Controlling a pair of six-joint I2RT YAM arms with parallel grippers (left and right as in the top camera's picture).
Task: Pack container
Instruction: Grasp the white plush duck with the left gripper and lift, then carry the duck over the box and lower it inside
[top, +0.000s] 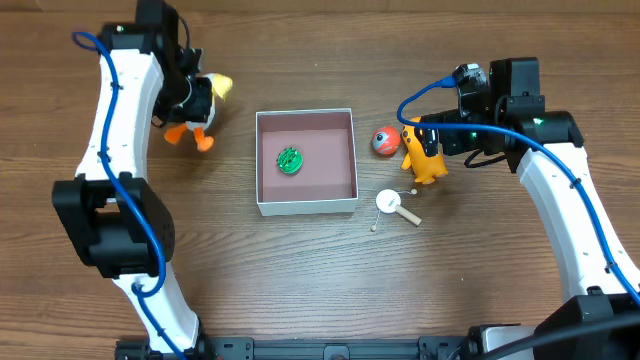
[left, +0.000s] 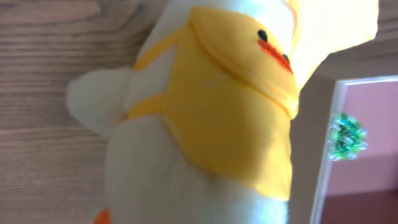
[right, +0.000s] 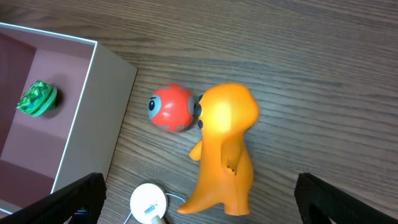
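The container (top: 306, 206) is a shallow square box with white walls and a pinkish-brown inside, at the table's middle. A green toy (top: 289, 160) lies in it. My left gripper (top: 196, 104) is left of the box, shut on a white and yellow plush duck (top: 203, 92). The duck (left: 211, 118) fills the left wrist view and hides the fingers. My right gripper (top: 432, 140) is open, its fingers wide on both sides of an orange figure (right: 224, 155) lying right of the box. A red ball (right: 169, 107) touches the figure's head.
A white disc with a short wooden stick (top: 392, 204) lies in front of the orange figure, near the box's right front corner. The box wall (right: 78, 140) and the green toy (right: 37, 98) show at the left of the right wrist view.
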